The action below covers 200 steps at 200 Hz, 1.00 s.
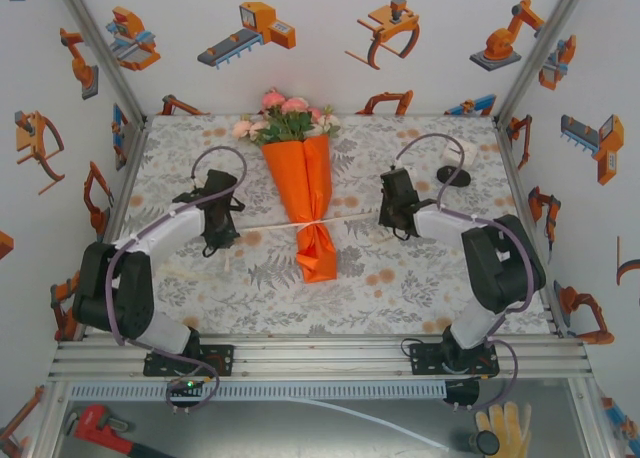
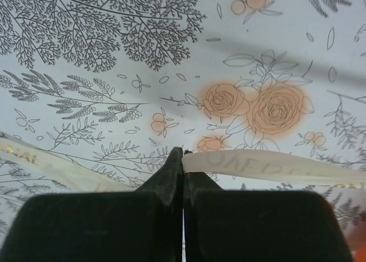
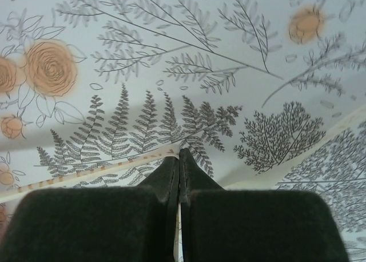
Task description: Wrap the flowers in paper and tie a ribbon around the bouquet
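The bouquet (image 1: 308, 193) lies lengthwise mid-table: the orange paper (image 1: 300, 173) forms a cone, with the flowers (image 1: 283, 115), pink and cream blooms with green leaves, at its far wide end. The cream ribbon (image 1: 345, 220) crosses the cone's waist, pulled taut left and right. My left gripper (image 1: 232, 221) is left of the bouquet, shut on one ribbon end (image 2: 269, 166); the strand runs right from the gripper (image 2: 183, 155). My right gripper (image 1: 388, 218) is right of the bouquet, shut on the other ribbon end (image 3: 91, 179), which runs left from the gripper (image 3: 179, 154).
A floral-print cloth (image 1: 400, 278) covers the table, with walls close at the back and both sides. A small dark object (image 1: 453, 172) lies at the back right. Slack ribbon lengths trail on the cloth (image 2: 51, 162) (image 3: 320, 142). A red wrench (image 1: 95, 423) and a yellow glove (image 1: 505, 428) lie below the near rail.
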Each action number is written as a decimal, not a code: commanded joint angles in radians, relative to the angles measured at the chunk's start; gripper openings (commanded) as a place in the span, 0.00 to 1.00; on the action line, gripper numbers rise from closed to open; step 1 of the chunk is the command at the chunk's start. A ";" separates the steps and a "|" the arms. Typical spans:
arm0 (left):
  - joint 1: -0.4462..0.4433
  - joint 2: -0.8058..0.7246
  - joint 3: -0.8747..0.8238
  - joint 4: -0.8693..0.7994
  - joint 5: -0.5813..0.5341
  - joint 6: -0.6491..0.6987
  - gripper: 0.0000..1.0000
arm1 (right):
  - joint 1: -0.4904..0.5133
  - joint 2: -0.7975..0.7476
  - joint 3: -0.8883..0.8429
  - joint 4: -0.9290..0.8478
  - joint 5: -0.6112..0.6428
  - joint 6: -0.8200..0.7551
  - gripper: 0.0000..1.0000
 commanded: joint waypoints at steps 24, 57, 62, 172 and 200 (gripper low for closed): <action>0.202 -0.080 -0.095 -0.075 -0.069 -0.092 0.00 | -0.178 -0.074 -0.103 -0.068 0.185 0.237 0.00; 0.304 -0.133 -0.147 -0.075 -0.039 -0.119 0.00 | -0.248 -0.163 -0.176 -0.044 0.258 0.284 0.00; 0.308 -0.140 -0.150 -0.074 -0.037 -0.118 0.00 | -0.253 -0.178 -0.188 -0.035 0.276 0.285 0.00; 0.102 -0.293 -0.012 -0.030 0.094 0.192 0.68 | -0.097 -0.579 -0.239 0.143 -0.422 -0.253 0.64; -0.113 -0.285 -0.009 0.120 0.296 0.545 0.68 | 0.097 -0.456 -0.181 0.130 -0.507 -0.515 0.64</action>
